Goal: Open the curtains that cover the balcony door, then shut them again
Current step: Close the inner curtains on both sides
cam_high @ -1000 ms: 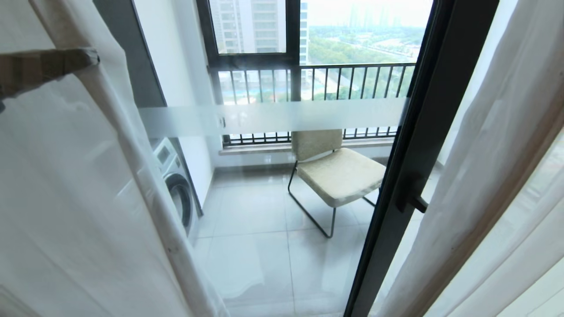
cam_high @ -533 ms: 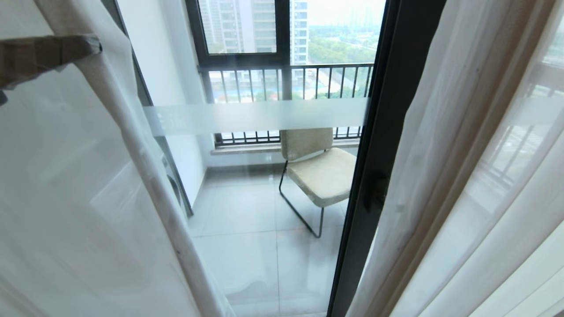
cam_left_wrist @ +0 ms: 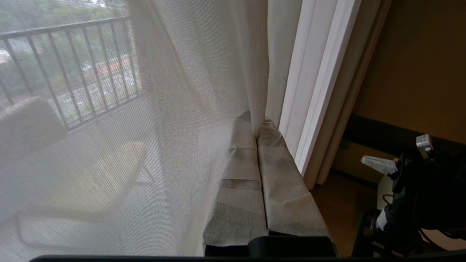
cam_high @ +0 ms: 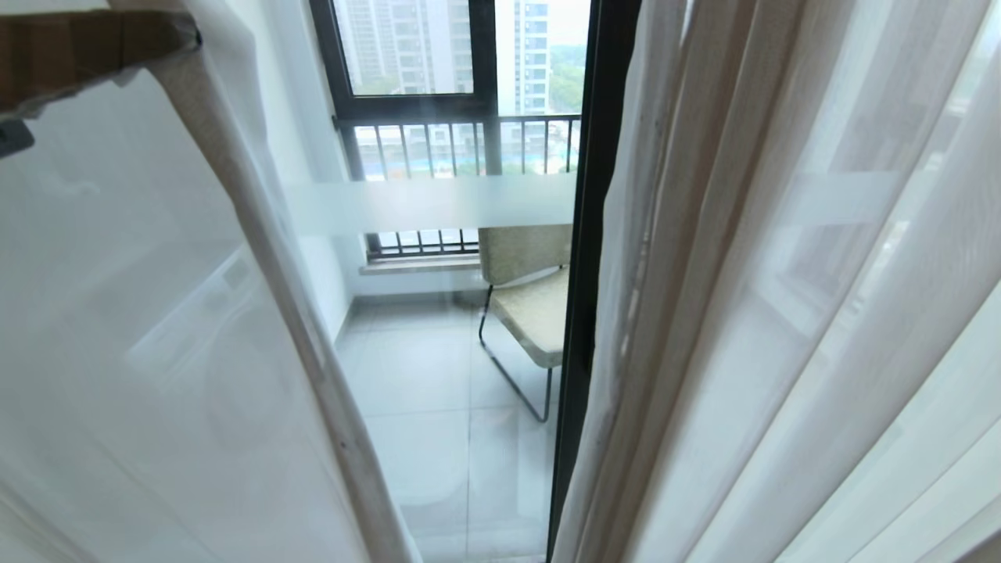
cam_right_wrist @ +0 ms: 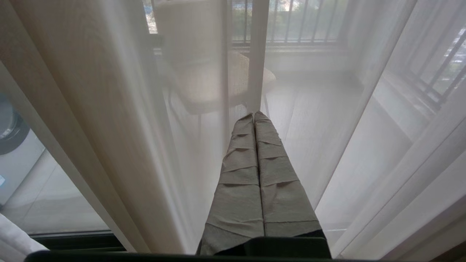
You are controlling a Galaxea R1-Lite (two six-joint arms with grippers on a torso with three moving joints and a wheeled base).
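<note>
Both end effectors are clamped on my sheer curtains (cam_high: 743,313): left end effector (cam_left_wrist: 255,120), right end effector (cam_right_wrist: 253,115); balcony door (cam_high: 583,258) partly uncovered.

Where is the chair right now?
In the head view the chair stands out on the balcony, behind the glass of the balcony door, near the middle, between the two sheer curtains, below the railing.

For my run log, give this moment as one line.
left claw: shut on sheer curtain | right claw: shut on sheer curtain edge | balcony door: partly uncovered | chair: visible through gap
</note>
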